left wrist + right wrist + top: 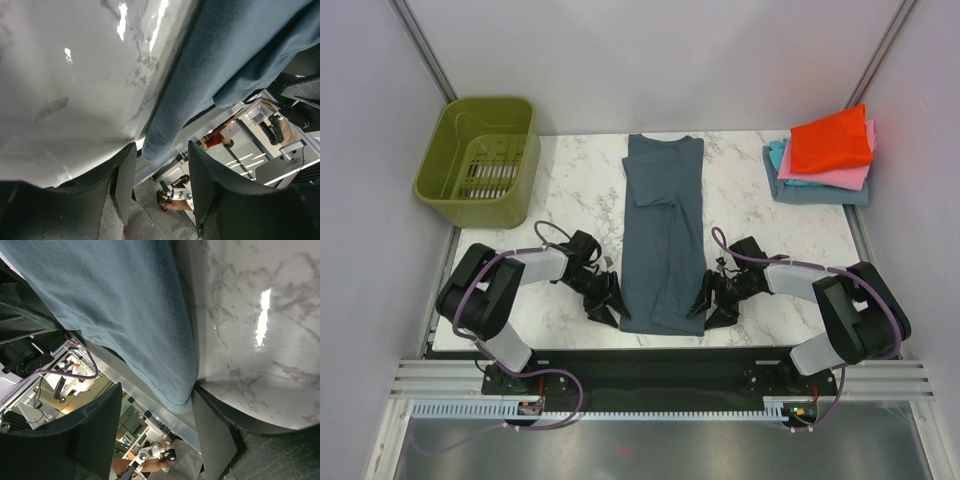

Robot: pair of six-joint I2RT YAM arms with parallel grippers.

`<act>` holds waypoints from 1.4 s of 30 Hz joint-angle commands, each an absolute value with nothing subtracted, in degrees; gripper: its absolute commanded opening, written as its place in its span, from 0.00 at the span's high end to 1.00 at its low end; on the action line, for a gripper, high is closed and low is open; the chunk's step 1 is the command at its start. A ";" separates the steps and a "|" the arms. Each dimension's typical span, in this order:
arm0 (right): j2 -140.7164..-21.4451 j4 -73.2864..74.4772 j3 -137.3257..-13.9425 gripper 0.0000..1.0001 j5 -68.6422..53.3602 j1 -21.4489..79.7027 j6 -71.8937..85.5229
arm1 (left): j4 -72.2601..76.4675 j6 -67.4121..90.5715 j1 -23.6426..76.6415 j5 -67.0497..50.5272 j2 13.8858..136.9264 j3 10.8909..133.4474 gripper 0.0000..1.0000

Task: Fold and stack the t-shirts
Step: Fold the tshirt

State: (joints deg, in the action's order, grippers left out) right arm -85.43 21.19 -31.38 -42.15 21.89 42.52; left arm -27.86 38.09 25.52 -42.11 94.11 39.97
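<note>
Left arm (505, 280): elbow folded back near the base, forearm reaching inward to the right, wrist pitched down. Left gripper (604, 296): set low, jaws parted. The wrist view confirms a gap between the two fingers (124, 182).

Right arm (825, 290): mirrored pose, elbow folded at the outer side, forearm reaching inward to the left, wrist pitched down. Right gripper (710, 300): set low, jaws parted. Its fingers (97, 432) stand wide apart in the wrist view.

The two grippers face each other, well apart.
</note>
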 commanded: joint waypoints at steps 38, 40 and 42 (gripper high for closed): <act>-79.10 25.04 -46.39 1.00 -40.43 17.50 33.40 | -33.92 28.49 24.44 -35.16 88.32 59.58 0.98; -81.38 25.05 -50.35 1.00 -40.78 15.21 33.14 | -34.63 27.51 22.51 -34.81 90.52 63.79 0.98; -84.35 24.79 -53.42 1.00 -40.34 13.89 32.96 | -34.89 26.46 21.36 -34.37 92.63 67.13 0.98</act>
State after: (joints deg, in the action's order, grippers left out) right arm -81.14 24.21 -48.51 -41.30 15.84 35.22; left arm -32.88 31.27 23.31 -36.03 90.26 61.95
